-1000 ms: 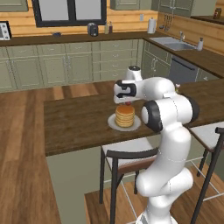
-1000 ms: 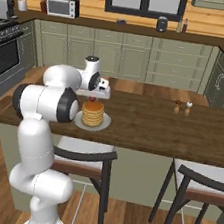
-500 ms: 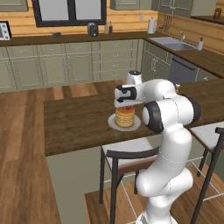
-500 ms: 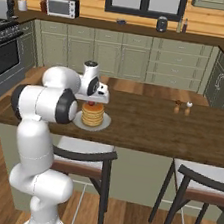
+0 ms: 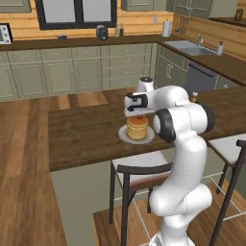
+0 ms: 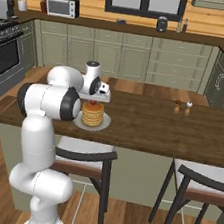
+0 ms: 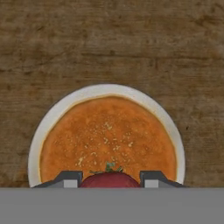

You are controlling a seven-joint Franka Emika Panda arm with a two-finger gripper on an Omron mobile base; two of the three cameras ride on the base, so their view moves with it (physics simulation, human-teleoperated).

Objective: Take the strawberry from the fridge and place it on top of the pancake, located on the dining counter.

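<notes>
My gripper (image 7: 109, 180) is shut on the strawberry (image 7: 109, 178), a small red fruit with a green top held between the two dark fingertips (image 7: 70, 179). It hangs just above the pancake (image 7: 109, 135), a golden stack on a white plate (image 7: 105, 89). From the base views, the gripper (image 5: 139, 114) points down over the pancake (image 5: 137, 129) with the strawberry (image 5: 140, 116) a hair above it. The plate (image 6: 105, 123) rests on the dark-brown dining counter (image 6: 171, 135). The fridge is out of view.
Two small shakers (image 6: 182, 108) stand on the counter to the right of the plate. White-cushioned stools (image 6: 85, 153) (image 6: 203, 180) are tucked under the counter's near edge. The sink counter (image 5: 197, 48) runs along the back right.
The hand has eased down a little toward the pancake stack, with the strawberry still held.
</notes>
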